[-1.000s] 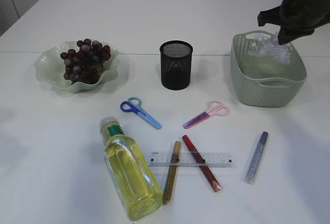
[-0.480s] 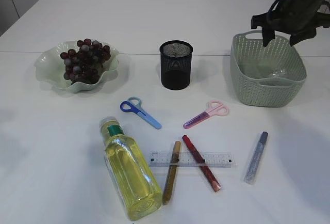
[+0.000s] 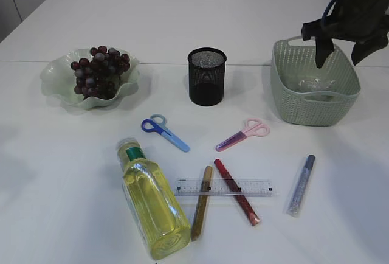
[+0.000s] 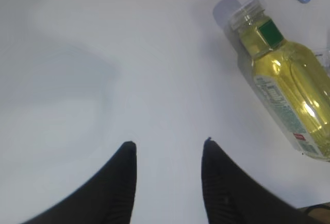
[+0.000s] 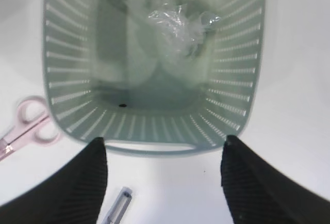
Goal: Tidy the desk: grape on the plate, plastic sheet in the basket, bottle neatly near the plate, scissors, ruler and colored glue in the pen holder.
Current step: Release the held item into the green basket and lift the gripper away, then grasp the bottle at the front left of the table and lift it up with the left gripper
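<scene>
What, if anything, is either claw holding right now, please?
Nothing: the right claw is open above the basket, and the left claw is open over bare desk.

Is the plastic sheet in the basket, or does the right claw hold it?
In the basket. The plastic sheet lies on the floor of the basket, and the right claw above is open and empty.

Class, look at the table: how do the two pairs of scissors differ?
The blue scissors have blue handles and light blue blades; the pink scissors have pink handles and purple blades. The blue pair's blades point down-right, the pink pair's down-left. Blue lies left of the pen holder, pink to its right. Both are small, closed and flat.
</scene>
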You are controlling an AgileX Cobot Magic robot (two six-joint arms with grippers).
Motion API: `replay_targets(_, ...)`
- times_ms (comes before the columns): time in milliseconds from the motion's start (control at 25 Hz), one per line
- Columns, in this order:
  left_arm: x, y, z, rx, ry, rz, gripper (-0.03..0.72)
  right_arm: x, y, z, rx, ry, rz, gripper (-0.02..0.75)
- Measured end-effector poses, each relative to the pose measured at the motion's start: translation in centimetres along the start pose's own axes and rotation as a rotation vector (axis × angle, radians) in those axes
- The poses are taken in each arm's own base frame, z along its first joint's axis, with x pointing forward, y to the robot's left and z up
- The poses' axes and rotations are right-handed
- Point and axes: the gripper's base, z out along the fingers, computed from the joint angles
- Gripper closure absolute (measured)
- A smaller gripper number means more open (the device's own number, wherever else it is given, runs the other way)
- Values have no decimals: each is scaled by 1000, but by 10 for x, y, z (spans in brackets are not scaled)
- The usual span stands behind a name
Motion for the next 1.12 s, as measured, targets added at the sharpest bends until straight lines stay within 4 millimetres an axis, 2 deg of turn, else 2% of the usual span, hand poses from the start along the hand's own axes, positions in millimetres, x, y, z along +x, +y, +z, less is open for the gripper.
replay_targets(240,-2,-1,0,6,-18,-4,379,22,18,-26,-36,2,-58,206)
replay_targets(520,-2,-1,0,13,-20,-9,379,72,32,-34,-52,70,-130,207)
replay_targets(800,-2,-5,0,61,-20,-44,379,118,30,-50,-79,65,-156,207)
replay_targets(920,0,-17,1,75,-8,-14,379,129,26,-54,-83,58,-154,207)
replay_targets(1120,9,-44,3,-25,-6,40,379,134,24,-62,-92,38,-146,207)
